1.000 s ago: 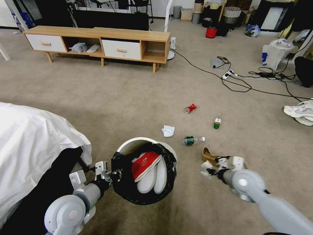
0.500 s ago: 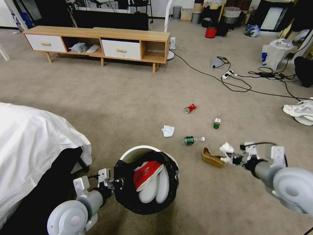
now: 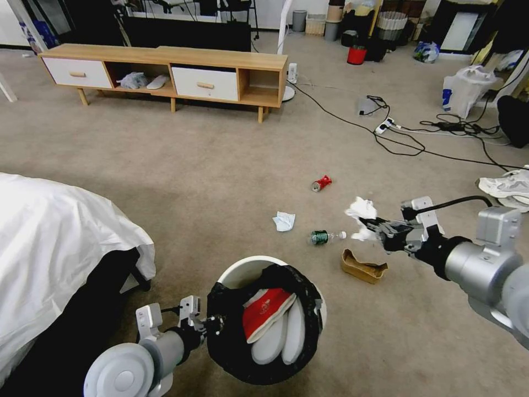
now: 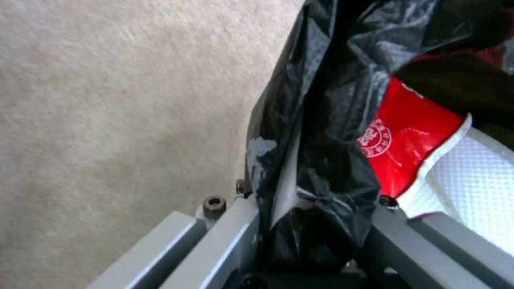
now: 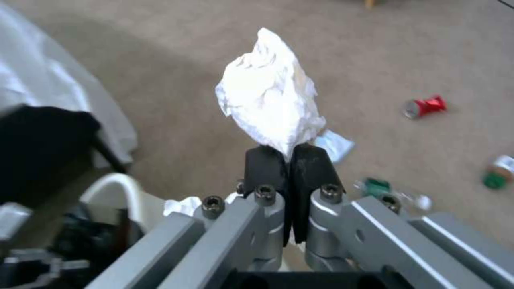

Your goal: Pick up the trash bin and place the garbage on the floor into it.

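Note:
The white trash bin [image 3: 241,268], lined with a black bag, hangs at the bottom centre with my left gripper [image 3: 212,322] shut on its rim [image 4: 300,216]. A red-and-white wrapper [image 3: 267,318] lies inside it. My right gripper [image 3: 370,226] is raised over the floor to the bin's far right, shut on a crumpled white tissue [image 3: 361,210] [image 5: 270,96]. On the carpet lie a red can [image 3: 321,183], another tissue [image 3: 284,220], a green bottle [image 3: 326,237] and a brown carton [image 3: 362,267]. A green-capped bottle [image 5: 498,173] is seen from the right wrist.
A bed under a white sheet [image 3: 55,248] fills the left side. A wooden cabinet [image 3: 165,71] stands at the back. Black cables [image 3: 419,138], a white plastic bag [image 3: 465,88] and white shoes [image 3: 509,187] lie to the right.
My right gripper has risen from beside the brown carton with the tissue in it, moving farther out. The left arm has carried the bin nearer and a little to the right.

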Robot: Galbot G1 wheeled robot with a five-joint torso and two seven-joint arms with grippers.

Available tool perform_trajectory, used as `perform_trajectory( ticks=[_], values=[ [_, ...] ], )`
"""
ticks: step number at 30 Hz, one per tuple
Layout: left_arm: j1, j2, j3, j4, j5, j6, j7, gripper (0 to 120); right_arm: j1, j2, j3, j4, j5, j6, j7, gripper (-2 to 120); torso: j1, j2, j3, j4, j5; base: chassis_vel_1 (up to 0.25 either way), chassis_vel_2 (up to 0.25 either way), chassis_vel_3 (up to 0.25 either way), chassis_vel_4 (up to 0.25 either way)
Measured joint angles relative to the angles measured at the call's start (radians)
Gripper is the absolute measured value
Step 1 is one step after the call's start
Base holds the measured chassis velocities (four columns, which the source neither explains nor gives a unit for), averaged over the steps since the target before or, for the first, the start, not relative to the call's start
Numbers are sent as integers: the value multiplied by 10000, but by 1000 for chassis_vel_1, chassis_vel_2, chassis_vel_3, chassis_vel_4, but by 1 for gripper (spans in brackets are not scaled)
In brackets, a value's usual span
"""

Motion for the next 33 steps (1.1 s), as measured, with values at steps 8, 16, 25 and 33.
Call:
perform_trajectory(
  ticks=[8, 16, 25, 33],
  values=[
    [-270, 252, 339, -76, -848, 27, -588, 0, -104, -166, 288, -1, 372, 255, -519, 0, 0, 0, 0, 1, 1, 0, 0, 0, 0],
    [-695, 433, 646, -138, -2053, -77, -1563, 0, -61, -457, 488, -54, 1107, 810, -2366, 0, 0, 0, 0, 5, 1, 0, 0, 0, 0],
    [-1555, 501, 1271, 105, -2608, -126, -2012, 0, -593, -343, 358, -82, 443, 696, -3519, 0, 0, 0, 1, 1, 1, 0, 0, 0, 0],
    [-2258, 546, 1743, 520, -2802, -127, -2014, 0, -1003, -230, 0, -93, -399, 513, -4365, 0, 0, 0, 1, 1, 1, 0, 0, 0, 0]
  ],
)
